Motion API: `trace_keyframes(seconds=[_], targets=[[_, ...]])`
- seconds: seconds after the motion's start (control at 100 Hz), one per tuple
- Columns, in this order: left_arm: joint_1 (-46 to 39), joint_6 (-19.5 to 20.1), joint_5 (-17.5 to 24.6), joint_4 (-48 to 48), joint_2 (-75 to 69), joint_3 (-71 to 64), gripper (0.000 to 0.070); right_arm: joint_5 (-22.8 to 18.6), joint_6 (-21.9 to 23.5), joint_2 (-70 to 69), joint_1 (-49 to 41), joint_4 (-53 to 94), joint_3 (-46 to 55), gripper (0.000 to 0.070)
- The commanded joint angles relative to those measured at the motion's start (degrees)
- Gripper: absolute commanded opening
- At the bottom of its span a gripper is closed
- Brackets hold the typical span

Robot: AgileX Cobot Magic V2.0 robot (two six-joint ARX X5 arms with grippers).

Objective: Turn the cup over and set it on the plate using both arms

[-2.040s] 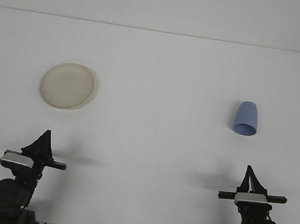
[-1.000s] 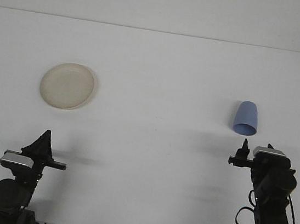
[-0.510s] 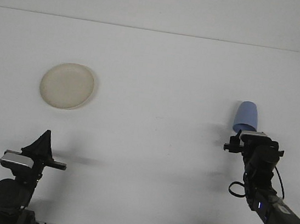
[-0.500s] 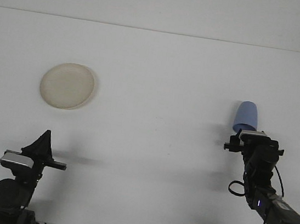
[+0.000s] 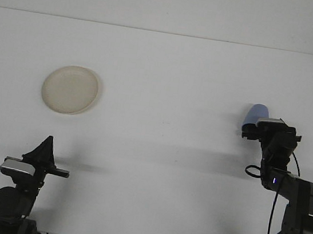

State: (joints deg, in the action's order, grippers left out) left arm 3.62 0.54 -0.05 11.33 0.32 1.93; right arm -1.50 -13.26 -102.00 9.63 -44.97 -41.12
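Note:
A pale blue cup lies on its side on the white table at the right, its lower part hidden behind my right arm's wrist. My right gripper has come up against the cup's near side, and the camera housing hides its fingers. A round cream plate lies flat at the left of the table, bare. My left gripper rests low at the front left, in front of the plate, its dark fingers closed to a point with nothing in them.
The white table ends at a far edge against a white wall. My right arm's links and cable rise from the lower right corner.
My right arm has come down from its rest pose and reached forward, and its wrist now covers the cup's lower part. The left arm, plate and cup have not moved.

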Motion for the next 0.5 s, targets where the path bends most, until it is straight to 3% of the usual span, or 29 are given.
trace_keyframes(seconds=[0.0, 0.11, 0.33, 0.49], targets=[[0.04, -0.09, -0.17, 0.70, -0.04, -1.09, 0.0013, -0.20, -0.26, -1.29, -0.02, 0.70, -0.98, 0.0310], [0.04, -0.09, -0.17, 0.70, -0.04, -1.09, 0.0013, -1.03, -0.28, -1.29, -0.02, 0.90, -1.03, 0.0003], [0.04, -0.11, -0.17, 0.70, -0.04, -1.09, 0.0013, -1.51, 0.24, 0.11, -0.04, 1.81, -1.03, 0.0000], [0.04, -0.09, -0.17, 0.72, -0.04, -1.09, 0.0013, -1.55, 5.73, 7.13, -0.20, 6.67, -1.03, 0.0000]])
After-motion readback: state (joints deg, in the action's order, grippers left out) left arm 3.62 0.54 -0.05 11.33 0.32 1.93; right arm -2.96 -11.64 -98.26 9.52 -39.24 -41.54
